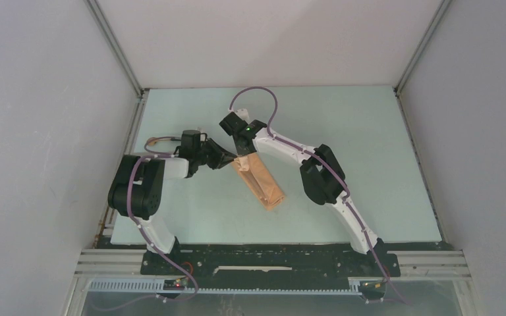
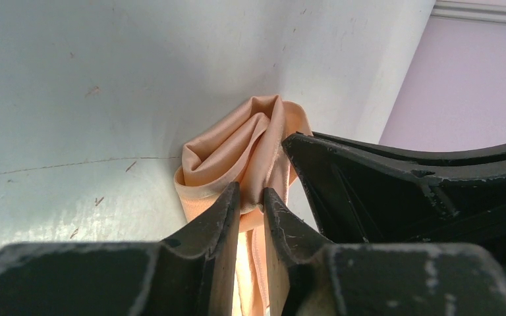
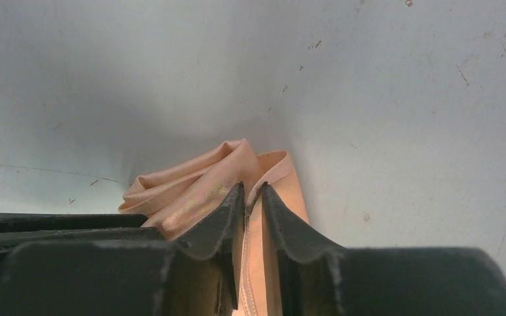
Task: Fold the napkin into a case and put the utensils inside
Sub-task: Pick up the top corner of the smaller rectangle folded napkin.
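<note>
The peach napkin (image 1: 264, 185) lies as a narrow folded case, slanting across the middle of the table. Its far end is bunched up where both grippers meet. My left gripper (image 1: 232, 158) comes in from the left, and in its wrist view it (image 2: 252, 197) is shut on a gathered fold of the napkin (image 2: 237, 148). My right gripper (image 1: 244, 153) reaches from the right. Its wrist view shows it (image 3: 253, 192) shut on the stitched hem of the napkin (image 3: 191, 187). The right gripper's black body (image 2: 402, 191) sits close beside the left jaws. A wooden utensil lies at the table's left side, partly hidden by my left arm's cable.
The pale green table (image 1: 356, 131) is bounded by white walls on three sides, with a metal rail (image 1: 270, 263) along the near edge holding both arm bases. A lilac wall (image 2: 474, 79) shows beyond the table's edge in the left wrist view.
</note>
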Motion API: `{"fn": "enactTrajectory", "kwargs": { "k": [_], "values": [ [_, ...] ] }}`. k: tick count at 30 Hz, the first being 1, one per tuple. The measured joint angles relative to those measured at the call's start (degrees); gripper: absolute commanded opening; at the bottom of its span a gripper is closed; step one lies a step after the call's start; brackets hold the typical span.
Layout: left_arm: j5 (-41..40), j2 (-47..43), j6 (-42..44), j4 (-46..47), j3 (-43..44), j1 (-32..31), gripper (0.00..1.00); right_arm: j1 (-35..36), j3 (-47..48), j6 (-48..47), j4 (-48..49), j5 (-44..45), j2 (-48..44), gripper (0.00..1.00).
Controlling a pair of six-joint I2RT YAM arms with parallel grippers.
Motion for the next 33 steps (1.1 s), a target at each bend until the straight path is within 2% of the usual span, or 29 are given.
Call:
{"fn": "enactTrajectory", "kwargs": {
  "k": [4, 5, 7, 8, 13, 24, 26, 30, 33],
  "values": [
    [-0.02, 0.0, 0.0, 0.0, 0.0, 0.0, 0.24, 0.0, -0.04, -0.07, 0.02, -0.15, 0.0, 0.19],
    [0.0, 0.0, 0.0, 0.0, 0.0, 0.0, 0.24, 0.0, -0.09, -0.09, 0.02, -0.2, 0.0, 0.16],
    [0.0, 0.02, 0.0, 0.0, 0.0, 0.0, 0.24, 0.0, -0.11, -0.2, 0.02, -0.37, 0.0, 0.01],
    [0.0, 0.02, 0.0, 0.0, 0.0, 0.0, 0.24, 0.0, -0.13, -0.22, 0.02, -0.61, 0.0, 0.0],
    [0.02, 0.0, -0.02, 0.0, 0.0, 0.0, 0.24, -0.04, -2.75, -0.68, 1.66, -3.61, -1.84, 0.0],
    [0.04, 0.02, -0.02, 0.11, 0.0, 0.02, 0.23, -2.47, -12.74, 0.52, 10.8, -18.8, -8.94, 0.0],
    [-0.04, 0.02, -0.02, 0.13, 0.0, 0.11, 0.22, -3.08, -13.53, 0.94, 12.13, -21.09, -8.94, 0.03],
    [-0.02, 0.02, -0.04, 0.2, 0.0, 0.33, 0.23, -4.52, -16.02, 1.9, 15.39, -25.49, -8.94, 0.17],
    [0.02, 0.0, -0.04, 0.39, 0.0, 0.37, 0.23, -5.53, -20.31, 2.67, 19.89, -29.33, -9.42, 0.23]
  ]
}}
